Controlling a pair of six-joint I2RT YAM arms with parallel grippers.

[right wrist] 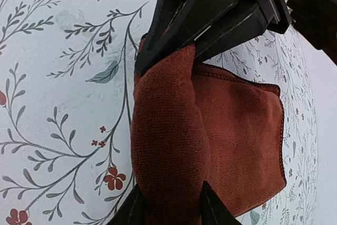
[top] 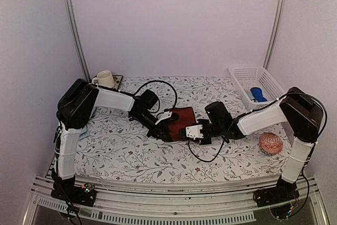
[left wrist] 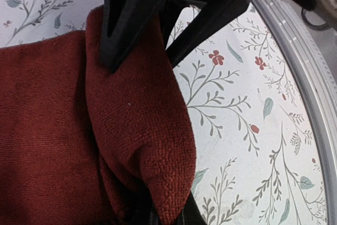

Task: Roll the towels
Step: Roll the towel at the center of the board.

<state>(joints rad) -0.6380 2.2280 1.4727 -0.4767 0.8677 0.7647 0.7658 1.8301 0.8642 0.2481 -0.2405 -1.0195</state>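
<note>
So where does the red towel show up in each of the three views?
Top external: red towel near the picture's centre, bunched on the floral tablecloth.
Left wrist: red towel fills the left and middle, its rolled fold running down the centre.
Right wrist: red towel sits centre to right, rolled fold in the middle, flat part to its right.
Shared landmark: the floral tablecloth beside the rolled fold.

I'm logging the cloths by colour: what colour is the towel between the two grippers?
Dark maroon red, plain; the towel shows best in the right wrist view.
</note>
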